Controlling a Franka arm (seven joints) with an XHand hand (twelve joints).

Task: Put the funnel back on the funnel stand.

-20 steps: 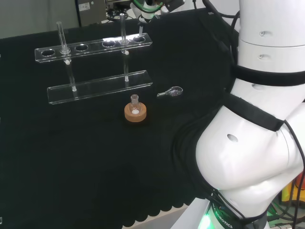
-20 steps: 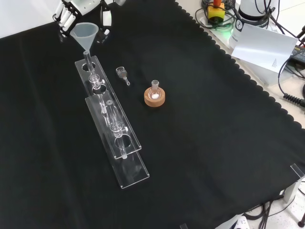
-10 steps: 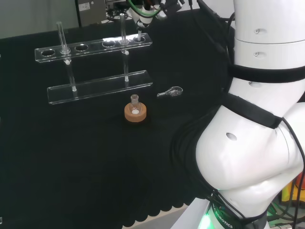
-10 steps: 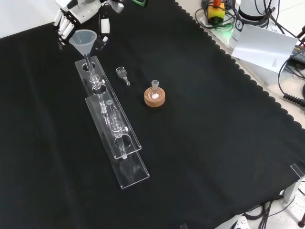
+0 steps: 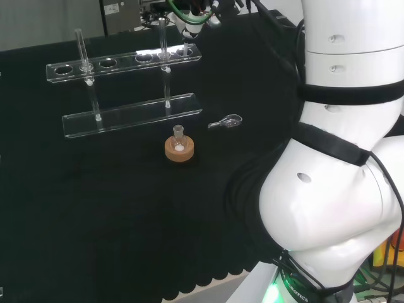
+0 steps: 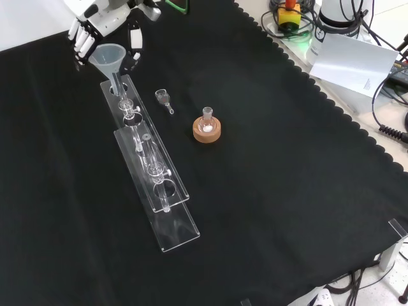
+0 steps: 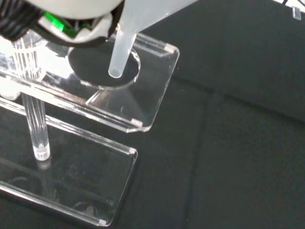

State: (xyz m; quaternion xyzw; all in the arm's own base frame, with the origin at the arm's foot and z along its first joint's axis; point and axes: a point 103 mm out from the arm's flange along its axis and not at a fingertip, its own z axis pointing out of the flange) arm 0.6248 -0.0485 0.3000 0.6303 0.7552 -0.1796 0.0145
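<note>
**Funnel stem poised over the end hole of the stand**

The hand (image 6: 105, 25) has its fingers curled round the cone of the funnel (image 6: 108, 56) and holds it above the far end of the clear funnel stand (image 6: 148, 171), the end highest in the front view. Seen from the wrist, the funnel's stem (image 7: 121, 47) points down at a slight tilt, and its open tip sits over the round end hole (image 7: 102, 67) in the stand's upper shelf, near the hole's rim rather than at its centre. I cannot tell whether the tip has entered the hole or hangs just above it.

The coming move turns on that one relation: the stem's long axis has to line up with the hole and go straight down through it. It is close but looks a little off centre and off vertical, so a small correction seems due before lowering.

Beside the stand's near side lie a small glass scoop (image 6: 164, 99) and a little flask on a cork ring (image 6: 207, 131), both well apart from the hand.
</note>
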